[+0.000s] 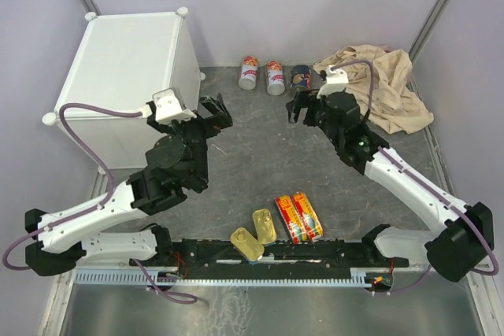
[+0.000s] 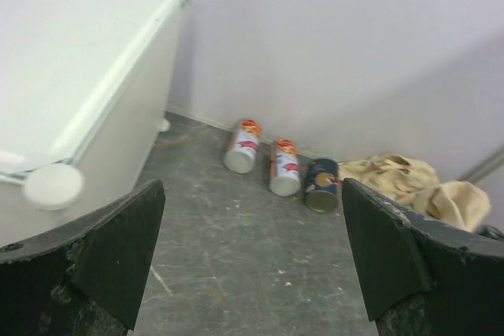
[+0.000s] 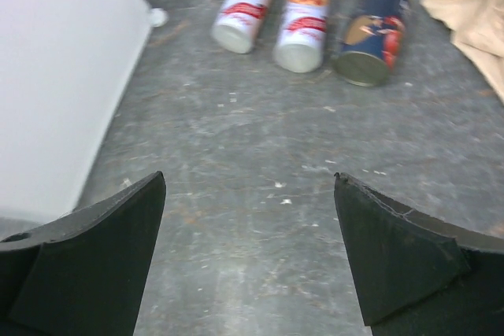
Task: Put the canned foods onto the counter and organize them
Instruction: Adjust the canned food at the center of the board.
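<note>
Left gripper (image 2: 252,186) and right gripper (image 3: 248,179): jaws wide apart, empty; no tin on the counter (image 1: 126,60) yet.
White-and-red cans (image 3: 240,9) and dark can (image 3: 374,33) lie on their sides ahead of both finger pairs, close together. Probably rigid, slick and prone to roll, so pinch across mid-body. Red-yellow tins (image 1: 298,216) and gold tins (image 1: 256,234) lie behind the fingers.

Looks like smooth white plastic with a faint sheen on the counter (image 1: 130,68). Shows glossy printed labels and dull bare-metal ends on the two white-and-red cylinders (image 3: 240,13) (image 3: 303,25); darker gloss on the dark cylinder (image 3: 372,33). Polished gold metal on the two gold rectangular tins (image 1: 246,243) (image 1: 264,226); shiny printed coating on the two red-yellow oblong flat tins (image 1: 289,220) (image 1: 308,216). Soft, matt, creased on the beige cloth (image 1: 382,84). Rough, scuffed, matt grey on the table (image 1: 252,163). Matt black, ragged-edged on the right gripper (image 3: 249,194)
</note>
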Tool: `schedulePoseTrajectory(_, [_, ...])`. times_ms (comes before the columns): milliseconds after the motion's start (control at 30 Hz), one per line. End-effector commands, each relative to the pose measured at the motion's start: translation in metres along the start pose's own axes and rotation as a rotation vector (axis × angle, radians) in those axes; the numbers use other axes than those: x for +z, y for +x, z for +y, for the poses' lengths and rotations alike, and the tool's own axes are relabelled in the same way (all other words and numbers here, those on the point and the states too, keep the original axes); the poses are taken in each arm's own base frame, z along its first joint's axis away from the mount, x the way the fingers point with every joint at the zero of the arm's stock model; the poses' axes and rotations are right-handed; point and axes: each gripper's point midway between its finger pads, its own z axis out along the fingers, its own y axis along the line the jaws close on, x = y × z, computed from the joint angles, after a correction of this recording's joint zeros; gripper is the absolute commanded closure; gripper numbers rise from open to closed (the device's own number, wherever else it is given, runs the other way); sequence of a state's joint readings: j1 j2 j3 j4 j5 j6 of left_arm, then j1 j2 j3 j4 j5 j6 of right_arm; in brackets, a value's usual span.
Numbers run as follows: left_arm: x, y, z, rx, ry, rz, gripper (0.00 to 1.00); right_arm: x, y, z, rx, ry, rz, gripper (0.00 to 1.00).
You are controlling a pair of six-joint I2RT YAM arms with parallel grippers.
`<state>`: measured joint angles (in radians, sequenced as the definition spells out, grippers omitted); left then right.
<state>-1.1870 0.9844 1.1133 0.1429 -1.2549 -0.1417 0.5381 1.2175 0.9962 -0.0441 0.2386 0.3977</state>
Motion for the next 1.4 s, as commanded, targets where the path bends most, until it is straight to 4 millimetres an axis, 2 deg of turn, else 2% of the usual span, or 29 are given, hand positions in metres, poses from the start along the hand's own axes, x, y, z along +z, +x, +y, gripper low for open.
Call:
schedulePoseTrajectory(0, [-0.007,-0.029,0.047,0.038,-0.209,-0.033,0.01,-0.013,-0.023,0.050,-0.076,-0.093,-0.063,0.04])
schedulePoseTrajectory(133, [-0.017,-0.046,0.081,-0.025,-0.310,-0.048,0.01,-0.016,-0.013,0.081,-0.111,-0.142,-0.047,0.04])
schedulePoseTrajectory(300, [-0.030,-0.050,0.120,-0.124,-0.400,-0.075,0.01,-0.023,-0.006,0.134,-0.098,-0.253,-0.042,0.05])
schedulePoseTrajectory(400, [-0.035,-0.052,0.135,-0.140,-0.443,-0.099,0.01,-0.024,-0.003,0.176,-0.053,-0.340,-0.018,0.07])
schedulePoseTrajectory(500, [-0.038,-0.056,0.146,-0.195,-0.463,-0.132,0.01,-0.029,-0.011,0.218,0.003,-0.433,-0.010,0.08])
schedulePoseTrajectory(600, [-0.041,-0.057,0.157,-0.212,-0.482,-0.148,0.01,-0.029,-0.013,0.247,0.044,-0.481,0.012,0.11])
schedulePoseTrajectory(667, [-0.042,-0.055,0.159,-0.204,-0.483,-0.150,0.01,-0.018,-0.013,0.244,0.063,-0.425,0.009,0.11])
schedulePoseTrajectory(800, [-0.041,-0.054,0.164,-0.142,-0.508,-0.161,0.01,0.009,-0.017,0.224,0.046,-0.348,0.038,0.11])
schedulePoseTrajectory(867, [-0.041,-0.054,0.166,-0.112,-0.522,-0.163,0.01,0.018,-0.016,0.223,0.056,-0.359,0.069,0.11])
schedulePoseTrajectory(967, [-0.036,-0.049,0.160,-0.053,-0.528,-0.154,0.01,0.021,-0.020,0.233,0.072,-0.401,0.077,0.11])
schedulePoseTrajectory(1033, [-0.028,-0.043,0.152,0.026,-0.528,-0.137,0.01,0.030,-0.024,0.231,0.057,-0.373,0.081,0.11])
schedulePoseTrajectory(1100, [-0.013,-0.032,0.141,0.077,-0.487,-0.104,0.01,0.044,-0.031,0.220,0.058,-0.330,0.087,0.11])
schedulePoseTrajectory(1267, [0.027,0.011,0.097,0.173,-0.255,0.032,0.01,0.080,-0.040,0.184,0.067,-0.286,0.117,0.11])
schedulePoseTrajectory(1367, [0.039,0.022,0.073,0.192,-0.166,0.062,0.01,0.103,-0.040,0.161,0.073,-0.241,0.136,0.10])
